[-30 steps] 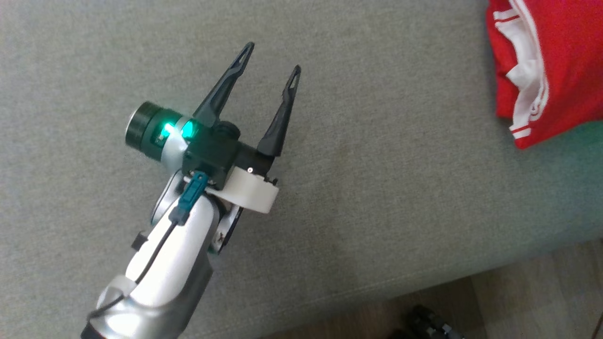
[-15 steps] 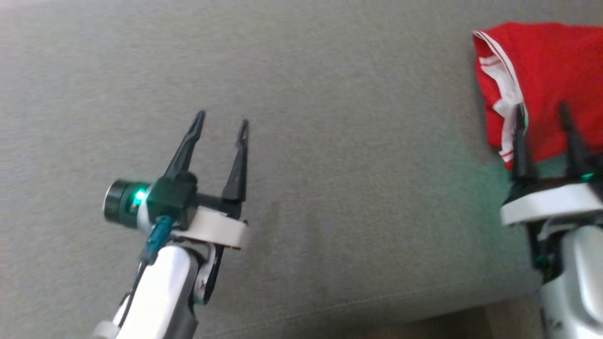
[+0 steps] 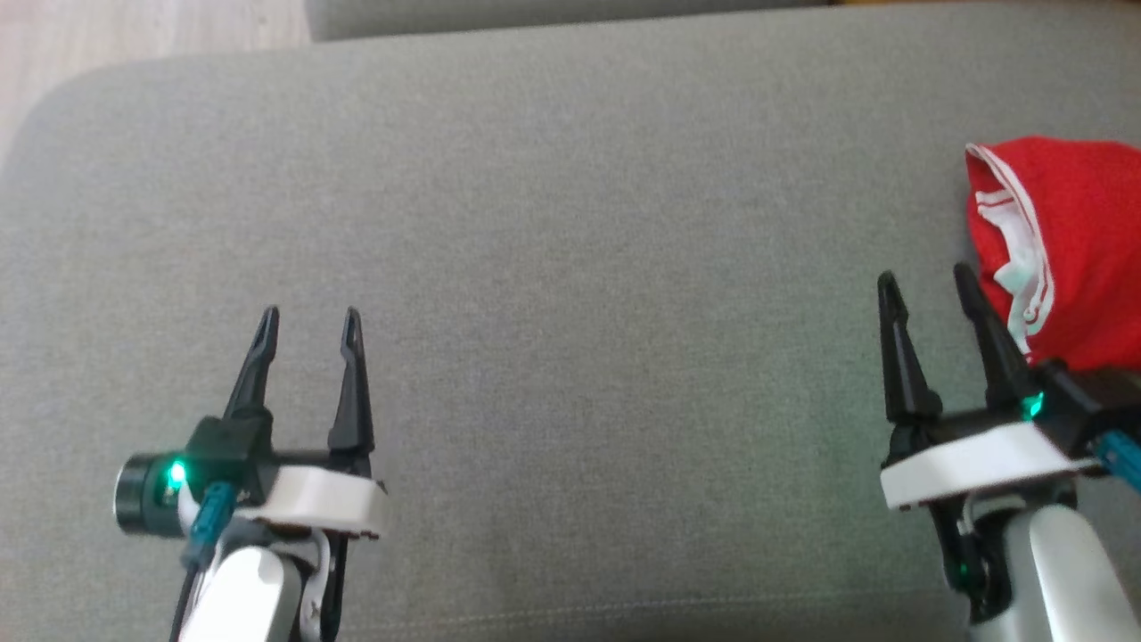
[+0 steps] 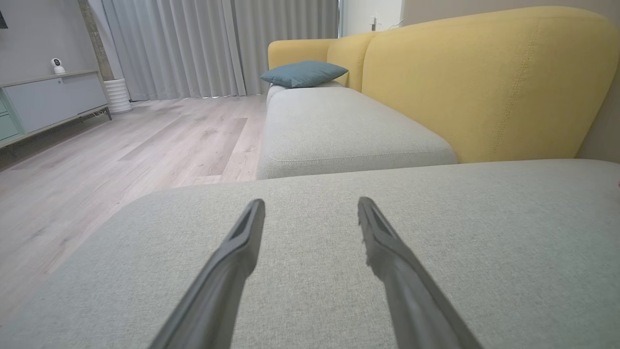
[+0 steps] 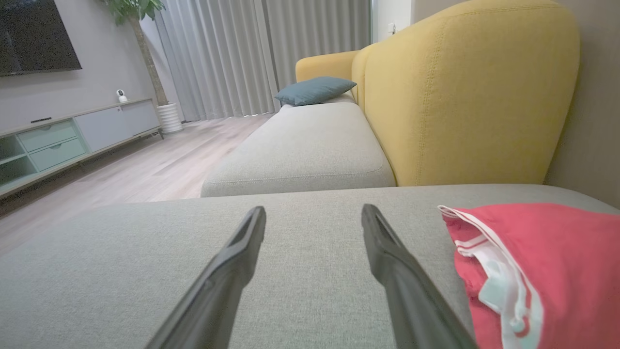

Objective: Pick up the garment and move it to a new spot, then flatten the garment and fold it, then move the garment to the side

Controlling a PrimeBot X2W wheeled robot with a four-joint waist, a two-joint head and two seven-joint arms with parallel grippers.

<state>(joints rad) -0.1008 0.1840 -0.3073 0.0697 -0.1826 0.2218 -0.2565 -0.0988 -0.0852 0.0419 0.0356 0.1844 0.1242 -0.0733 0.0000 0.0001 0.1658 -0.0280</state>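
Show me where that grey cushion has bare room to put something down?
Bare: the wide grey fabric seat cushion between the left gripper and the right gripper. Crowded: its right edge, where the red garment with white trim lies.

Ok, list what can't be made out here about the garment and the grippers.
- Garment, head view: right edge cuts it off; the right gripper covers its lower corner.
- Garment, right wrist view: runs off right and bottom edges; full outline unknown.
- Left gripper, head view: arm cut by bottom edge.
- Small white object on the cabinet, right wrist view: too small to identify.
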